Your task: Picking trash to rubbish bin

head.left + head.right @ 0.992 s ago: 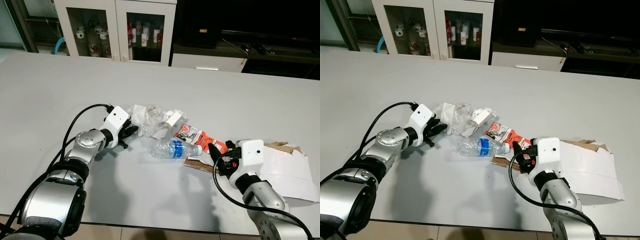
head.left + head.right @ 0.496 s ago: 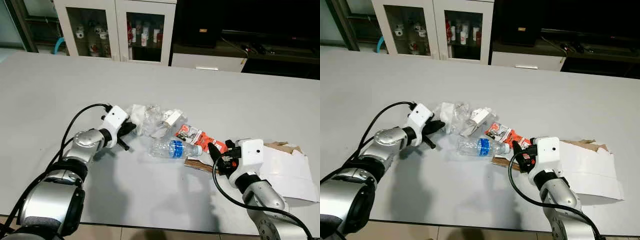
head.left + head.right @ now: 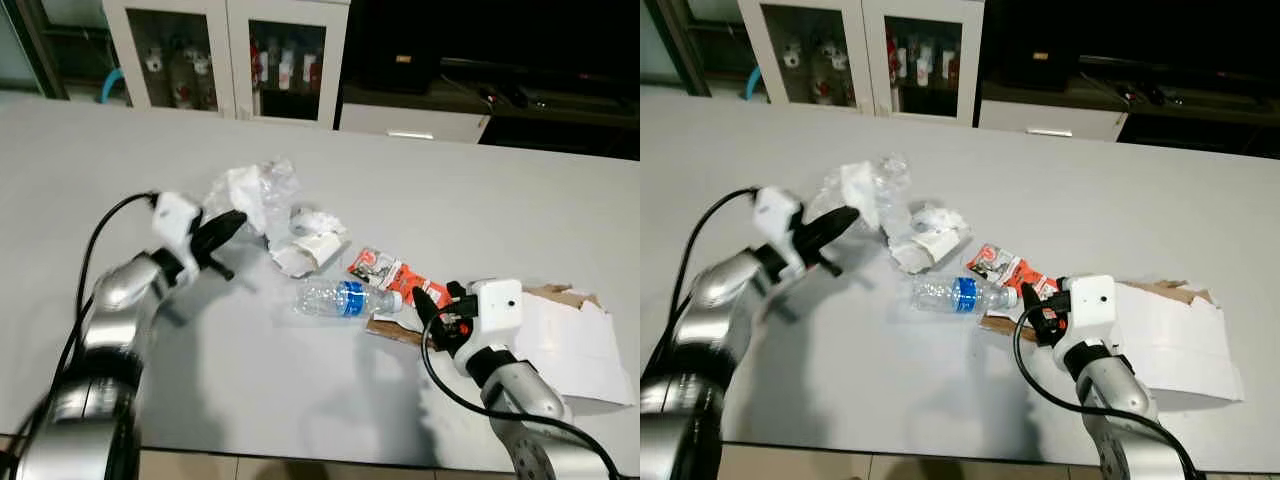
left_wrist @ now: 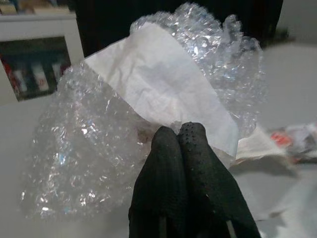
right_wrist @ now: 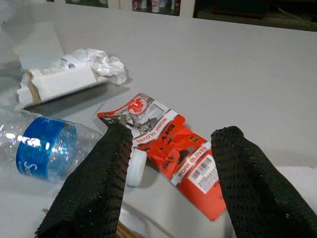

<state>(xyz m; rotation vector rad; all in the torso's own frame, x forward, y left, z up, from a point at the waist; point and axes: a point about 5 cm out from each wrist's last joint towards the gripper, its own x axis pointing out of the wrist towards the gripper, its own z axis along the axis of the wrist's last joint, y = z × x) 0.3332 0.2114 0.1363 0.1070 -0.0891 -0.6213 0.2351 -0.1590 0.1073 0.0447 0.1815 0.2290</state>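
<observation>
My left gripper [image 3: 232, 220] is shut on a bundle of clear bubble wrap and white paper [image 3: 250, 192], lifted off the grey table [image 3: 300, 390]; the bundle [image 4: 148, 94] bulges above the closed fingers [image 4: 185, 163] in the left wrist view. On the table lie a crumpled white paper cup with tissue [image 3: 308, 244], an empty plastic bottle with a blue label [image 3: 345, 297] and a red glove wrapper [image 3: 392, 273]. My right gripper [image 3: 432, 302] stands open just right of the bottle's cap, its fingers [image 5: 94, 178] astride the red wrapper [image 5: 171, 144].
A torn brown and white cardboard sheet [image 3: 575, 330] lies at the right, partly under the right arm. A white glass-door cabinet [image 3: 230, 55] and a dark low unit [image 3: 480, 70] stand beyond the table's far edge.
My left gripper has closed on the bubble wrap and paper and pulled it up and to the left, away from the cup. The right arm has stayed put.
</observation>
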